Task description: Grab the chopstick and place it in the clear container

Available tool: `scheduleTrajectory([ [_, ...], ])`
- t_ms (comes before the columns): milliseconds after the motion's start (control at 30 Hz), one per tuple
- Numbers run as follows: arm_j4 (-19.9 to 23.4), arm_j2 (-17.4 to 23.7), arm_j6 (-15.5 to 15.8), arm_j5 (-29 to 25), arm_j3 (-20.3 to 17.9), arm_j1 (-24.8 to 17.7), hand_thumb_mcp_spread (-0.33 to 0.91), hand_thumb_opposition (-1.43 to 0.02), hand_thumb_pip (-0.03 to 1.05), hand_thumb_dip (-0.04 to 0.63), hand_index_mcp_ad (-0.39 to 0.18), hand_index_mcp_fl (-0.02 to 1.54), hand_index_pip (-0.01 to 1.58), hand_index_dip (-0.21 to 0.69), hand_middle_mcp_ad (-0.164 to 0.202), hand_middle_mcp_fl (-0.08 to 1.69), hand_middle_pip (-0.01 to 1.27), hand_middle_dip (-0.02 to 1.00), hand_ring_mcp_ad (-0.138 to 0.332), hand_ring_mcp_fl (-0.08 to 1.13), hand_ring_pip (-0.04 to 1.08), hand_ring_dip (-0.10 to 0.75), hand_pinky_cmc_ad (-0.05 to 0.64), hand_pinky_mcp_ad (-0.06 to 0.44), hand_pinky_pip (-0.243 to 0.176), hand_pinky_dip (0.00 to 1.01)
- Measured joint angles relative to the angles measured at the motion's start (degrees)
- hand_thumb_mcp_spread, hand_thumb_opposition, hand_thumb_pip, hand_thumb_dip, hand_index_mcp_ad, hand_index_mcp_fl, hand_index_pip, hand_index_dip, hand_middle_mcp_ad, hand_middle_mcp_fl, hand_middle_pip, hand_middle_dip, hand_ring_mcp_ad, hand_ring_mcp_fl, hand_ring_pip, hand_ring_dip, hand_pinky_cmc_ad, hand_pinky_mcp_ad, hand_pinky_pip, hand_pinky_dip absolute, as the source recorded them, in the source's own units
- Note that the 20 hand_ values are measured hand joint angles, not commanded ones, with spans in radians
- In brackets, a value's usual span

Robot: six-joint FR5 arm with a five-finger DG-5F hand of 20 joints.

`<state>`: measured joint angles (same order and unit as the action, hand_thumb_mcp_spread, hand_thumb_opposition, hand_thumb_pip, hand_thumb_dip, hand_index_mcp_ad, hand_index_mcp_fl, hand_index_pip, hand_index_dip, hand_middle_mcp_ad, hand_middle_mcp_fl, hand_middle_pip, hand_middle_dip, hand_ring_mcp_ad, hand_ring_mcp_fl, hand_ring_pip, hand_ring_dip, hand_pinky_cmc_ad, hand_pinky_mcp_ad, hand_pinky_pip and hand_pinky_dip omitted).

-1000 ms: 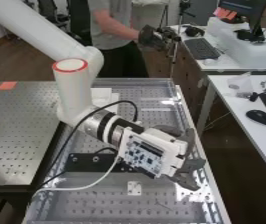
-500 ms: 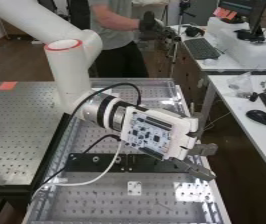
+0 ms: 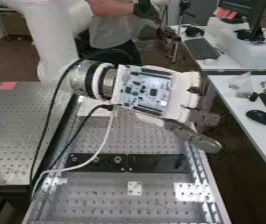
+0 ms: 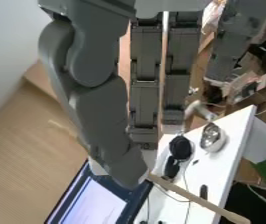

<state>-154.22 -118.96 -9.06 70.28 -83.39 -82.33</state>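
Perforated metal bench (image 3: 150, 202) noted in the high view, with a second perforated plate (image 3: 17, 132) alongside at left and an orange marker (image 3: 7, 86) on its far part. A black bar (image 3: 155, 162) lies across the bench, with a small white bracket (image 3: 135, 188) nearer the camera. At right stands a white table (image 3: 240, 142) bearing a black mouse (image 3: 259, 116); a keyboard (image 3: 201, 48) and a monitor (image 3: 240, 15) are on a desk beyond. The white arm (image 3: 47, 40) enters from the upper left, with a black cable (image 3: 46, 120) and a white cable (image 3: 104, 142) hanging from it. The hand (image 3: 200, 139) is raised above the bench's right edge, its fingers directed outward past that edge about level. A circuit board (image 3: 145, 91) is mounted on its housing.

Wooden floor (image 4: 30, 165), pale wall (image 4: 14, 45), a white desk (image 4: 223, 145) and a lit screen (image 4: 94, 202) form the background of the wrist view. The chopstick (image 4: 200, 200) is clamped in the hand, in mid-air, running aslant behind the tip of the bent thumb (image 4: 107, 115) and protruding on both sides of it. Two fingers (image 4: 143, 85) hang side by side, nearly straight, a narrow gap between them. Which finger bears against the chopstick opposite the thumb, I cannot tell.
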Motion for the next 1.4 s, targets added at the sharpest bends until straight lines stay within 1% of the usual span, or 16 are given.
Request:
scheduleTrajectory([
  [133, -2.33, 2.51, 1.34, 0.76, -0.52, -1.01, 0.73, -1.14, 0.5, 0.257, -0.204, 1.35, 0.4, 0.065, 0.059, 1.39, 0.18, 0.51, 0.056, 0.84, 0.1, 0.328, 0.354, 0.312, 0.063, 0.26],
  [200, -3.49, 3.84, 1.62, 0.77, -1.11, -1.81, 0.73, -1.14, 0.5, 0.257, -0.204, 1.35, 0.41, 0.073, 0.058, 1.39, 0.18, 0.51, 0.058, 0.83, 0.1, 0.328, 0.354, 0.312, 0.063, 0.26],
  [267, -5.08, 5.98, 2.06, 0.3, -2.3, -3.42, 0.73, -1.14, 0.5, 0.257, -0.204, 1.35, 0.41, 0.073, 0.058, 1.39, 0.18, 0.51, 0.058, 0.85, 0.1, 0.328, 0.354, 0.312, 0.065, 0.28],
  [400, -6.83, 8.76, 2.51, -1.07, -4.33, -6.07, 0.72, -1.14, 0.5, 0.257, -0.204, 1.35, 0.39, 0.08, 0.061, 1.39, 0.18, 0.51, 0.052, 0.86, 0.1, 0.332, 0.354, 0.316, 0.065, 0.29],
  [567, -9.35, 11.3, 2.65, -5.68, -6.43, -11.02, 0.73, -1.14, 0.5, 0.257, -0.204, 1.35, 0.39, 0.079, 0.061, 1.39, 0.18, 0.51, 0.056, 0.87, 0.1, 0.328, 0.356, 0.316, 0.066, 0.29],
  [700, -11.73, 12.01, 1.99, -9.74, -6.63, -14.93, 0.73, -1.14, 0.5, 0.257, -0.204, 1.35, 0.39, 0.08, 0.061, 1.39, 0.18, 0.51, 0.056, 0.87, 0.1, 0.332, 0.356, 0.316, 0.063, 0.29],
  [767, -13.27, 12.07, 1.43, -12.32, -6.43, -17.62, 0.73, -1.14, 0.5, 0.257, -0.204, 1.35, 0.39, 0.08, 0.061, 1.39, 0.18, 0.51, 0.056, 0.87, 0.1, 0.33, 0.356, 0.312, 0.066, 0.31],
  [800, -13.64, 12.06, 1.28, -12.87, -6.34, -18.17, 0.73, -1.14, 0.5, 0.257, -0.204, 1.35, 0.39, 0.08, 0.061, 1.4, 0.18, 0.51, 0.056, 0.87, 0.1, 0.33, 0.356, 0.316, 0.066, 0.31],
  [900, -16.47, 11.67, -0.66, -16.97, -5.59, -21.58, 0.72, -1.14, 0.5, 0.257, -0.204, 1.35, 0.39, 0.08, 0.061, 1.4, 0.18, 0.51, 0.056, 0.87, 0.1, 0.33, 0.356, 0.316, 0.066, 0.31],
  [1033, -21.71, 10.15, -5.93, -23.32, -3.94, -26.34, 0.72, -1.14, 0.5, 0.257, -0.204, 1.35, 0.39, 0.079, 0.061, 1.4, 0.18, 0.51, 0.056, 0.87, 0.1, 0.33, 0.356, 0.312, 0.066, 0.31],
  [1133, -25.81, 8.8, -9.27, -26.83, -2.65, -28.63, 0.72, -1.14, 0.5, 0.257, -0.204, 1.35, 0.39, 0.082, 0.061, 1.4, 0.18, 0.51, 0.056, 0.87, 0.1, 0.328, 0.354, 0.316, 0.066, 0.31],
  [1167, -27.38, 8.24, -10.75, -27.73, -2.11, -29.24, 0.72, -1.14, 0.5, 0.257, -0.204, 1.35, 0.39, 0.082, 0.061, 1.4, 0.18, 0.51, 0.056, 0.87, 0.1, 0.328, 0.354, 0.316, 0.066, 0.32],
  [1200, -28.08, 7.97, -11.46, -28.03, -1.85, -29.49, 0.72, -1.14, 0.5, 0.257, -0.204, 1.35, 0.39, 0.082, 0.061, 1.4, 0.18, 0.51, 0.056, 0.87, 0.1, 0.328, 0.356, 0.316, 0.066, 0.32],
  [1300, -32.42, 6.39, -15.64, -29.51, -0.31, -30.88, 0.71, -1.16, 0.5, 0.257, -0.204, 1.35, 0.39, 0.082, 0.058, 1.4, 0.18, 0.51, 0.058, 0.86, 0.1, 0.328, 0.356, 0.316, 0.066, 0.33],
  [1367, -35.02, 5.29, -17.65, -30.38, 0.74, -31.81, 0.71, -1.16, 0.5, 0.257, -0.204, 1.35, 0.39, 0.082, 0.061, 1.4, 0.18, 0.51, 0.054, 0.87, 0.1, 0.328, 0.353, 0.316, 0.063, 0.32],
  [1400, -35.51, 5.03, -18.02, -30.54, 0.99, -32.05, 0.71, -1.16, 0.5, 0.257, -0.204, 1.35, 0.39, 0.082, 0.061, 1.4, 0.18, 0.51, 0.054, 0.89, 0.1, 0.328, 0.354, 0.316, 0.066, 0.34],
])
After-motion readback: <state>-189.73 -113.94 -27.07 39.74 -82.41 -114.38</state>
